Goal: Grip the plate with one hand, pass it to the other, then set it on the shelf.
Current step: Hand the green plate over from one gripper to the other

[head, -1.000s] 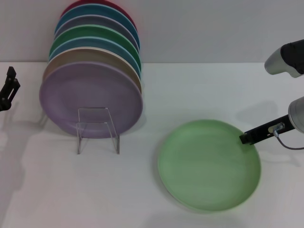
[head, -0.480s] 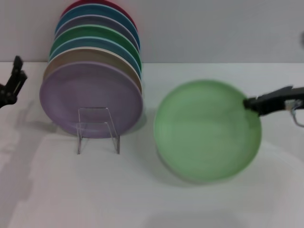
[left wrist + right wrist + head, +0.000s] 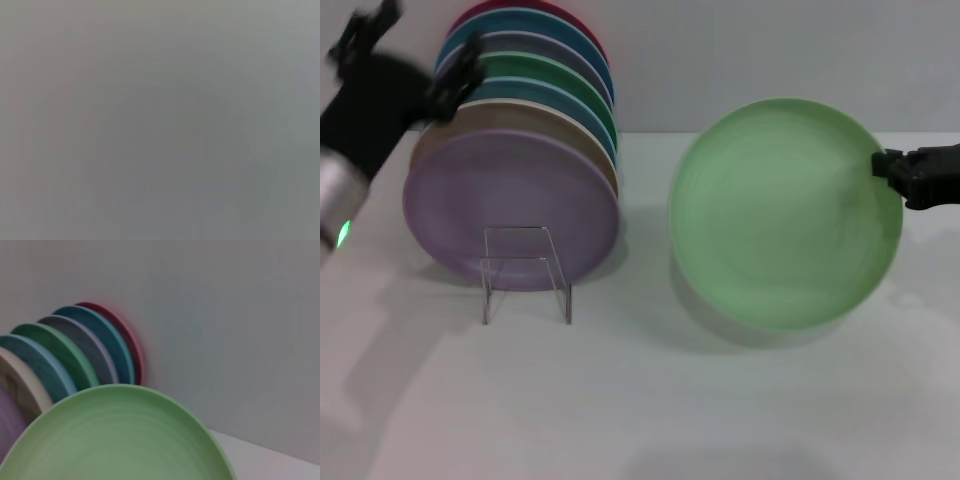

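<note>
Plate: pale green plate (image 3: 785, 212) is up off the table, tilted so its face looks toward the head camera, shadow on the white table (image 3: 640, 400) just beneath it.
Right gripper: black right gripper (image 3: 910, 178) sits at the plate's right edge, clamped on the rim, holding the whole thing in the air.
Plate from the right wrist: plate (image 3: 117, 437) fills the near part of that view, rim curving across, rack plates lined up beyond it against the grey wall.
Left gripper: left gripper (image 3: 415, 55) is high at the far left, blurred, in front of the top of the rack plates and well apart from the green plate; can't tell if its fingers are parted or together.
Left arm: silver-grey sleeve below the black part shows a small green light (image 3: 342, 235).
Left wrist view: flat grey blur, nothing to pick out.
Writing: no readable lettering or brand on anything in view.
Shelf: metal wire shelf (image 3: 526, 272) stands left of centre, its thin front loops showing at the near side.
Shelf contents: a row of upright plates, lilac plate (image 3: 510, 208) at the front, then beige, light blue, darker green, greyish purple, teal and red at the back.
Gap: green plate hangs to the right of the stack, near but not touching it.
</note>
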### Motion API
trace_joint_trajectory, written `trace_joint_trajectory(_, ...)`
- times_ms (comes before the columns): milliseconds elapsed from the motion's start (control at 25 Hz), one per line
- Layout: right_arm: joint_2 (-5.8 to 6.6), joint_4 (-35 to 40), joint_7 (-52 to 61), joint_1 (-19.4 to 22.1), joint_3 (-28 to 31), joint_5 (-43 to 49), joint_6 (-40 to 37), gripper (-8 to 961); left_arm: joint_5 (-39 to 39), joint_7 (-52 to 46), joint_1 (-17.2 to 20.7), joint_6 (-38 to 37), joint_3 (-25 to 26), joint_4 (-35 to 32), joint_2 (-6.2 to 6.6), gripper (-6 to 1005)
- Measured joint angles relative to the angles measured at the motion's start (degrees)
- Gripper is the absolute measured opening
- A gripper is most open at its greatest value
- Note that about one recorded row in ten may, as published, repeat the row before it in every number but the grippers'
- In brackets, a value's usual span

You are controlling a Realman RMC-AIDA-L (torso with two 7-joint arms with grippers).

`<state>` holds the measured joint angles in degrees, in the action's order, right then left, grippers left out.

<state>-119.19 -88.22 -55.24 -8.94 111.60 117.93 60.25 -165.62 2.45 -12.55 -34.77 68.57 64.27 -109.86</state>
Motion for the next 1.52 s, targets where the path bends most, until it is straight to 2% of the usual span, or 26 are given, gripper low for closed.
trace_joint_trajectory(120,-0.19,0.15,-2.1,0.69,-0.34,-0.31,-2.09,16,-0.02,-0.19,-0.86,17.42,-0.29,13.61,2.81,840)
trace_joint_trajectory(200,-0.28,0.26,-3.82,1.13,-0.66,-0.84,-3.6,17,-0.02,-0.19,-0.86,17.42,-0.29,13.61,2.81,840)
trace_joint_trajectory(240,-0.31,0.36,-4.55,1.23,-0.8,-1.22,-4.25,17,-0.01,-0.14,-2.85,30.71,-0.44,21.68,3.91,840)
trace_joint_trajectory(280,-0.31,0.44,-5.08,1.27,-0.9,-1.48,-4.8,17,0.04,0.44,-4.17,37.73,-0.46,25.68,3.85,840)
trace_joint_trajectory(360,-0.3,0.53,-5.65,1.28,-0.98,-1.76,-5.71,17,0.04,0.44,-4.17,37.73,-0.46,25.68,3.85,835)
trace_joint_trajectory(400,-0.26,0.57,-6.23,1.29,-0.97,-1.85,-6.36,17,0.19,1.33,-5.34,43.35,-0.36,28.59,3.38,833)
trace_joint_trajectory(440,-0.26,0.57,-6.23,1.29,-0.97,-1.85,-6.36,17,1.41,5.03,-7.09,52.05,0.15,33.16,1.26,830)
trace_joint_trajectory(520,-0.22,0.61,-7.13,1.26,-0.97,-2.15,-6.58,17,2.78,7.55,-7.52,55.11,0.56,34.8,0.08,826)
trace_joint_trajectory(600,-0.18,0.68,-7.86,1.26,-0.91,-2.43,-6.62,17,7.75,14.77,-8.1,59.85,2.24,37.13,-2.39,821)
trace_joint_trajectory(680,-0.16,0.72,-8.21,1.26,-0.82,-2.45,-6.63,17,12.58,20.92,-8.4,62.33,4.17,37.77,-4.19,816)
trace_joint_trajectory(760,-0.17,0.72,-8.85,1.3,-0.78,-2.47,-6.65,17,18.73,28.8,-8.45,65.06,7.26,37.7,-6.74,811)
trace_joint_trajectory(840,-0.18,0.72,-9.55,1.44,-0.79,-2.48,-6.66,17,22.86,33.65,-8.37,67.23,9.52,37.39,-8.07,807)
trace_joint_trajectory(1000,-0.26,0.68,-10.91,2.0,-1.05,-2.61,-6.63,17,29.81,37.08,-9.23,72.12,12.64,36.32,-7.92,797)
trace_joint_trajectory(1120,-0.26,0.38,-12.02,2.52,-1.56,-4.19,-6.54,17,32.05,37.9,-10.76,78.27,16.06,34.73,-8.09,790)
trace_joint_trajectory(1520,-0.18,-1.03,-14.19,3.16,-3.49,-8.04,-5.19,17,35.49,38.23,-12.32,82.84,16.15,29.96,-8.32,766)
